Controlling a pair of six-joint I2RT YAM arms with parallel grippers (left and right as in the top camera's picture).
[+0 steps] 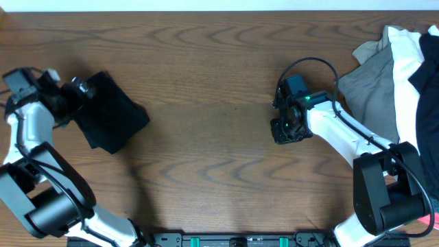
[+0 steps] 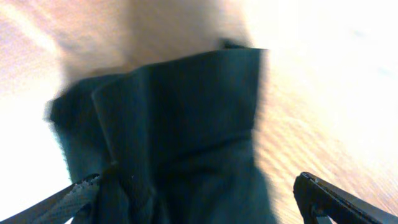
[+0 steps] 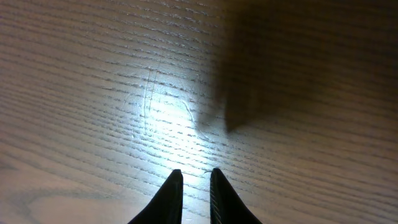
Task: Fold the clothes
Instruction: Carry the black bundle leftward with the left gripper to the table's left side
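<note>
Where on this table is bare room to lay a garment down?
The table is bare between the black garment and the right gripper. Crowded: the right edge, under the clothes pile.

overhead: even light, sharp, soft arm shadows on table (image 1: 206, 82) | my left wrist cam: motion-blurred, wood blown out white, black garment (image 2: 180, 137) underexposed | my right wrist cam: glare patch centre, dark shadow upper right, grain crisp
</note>
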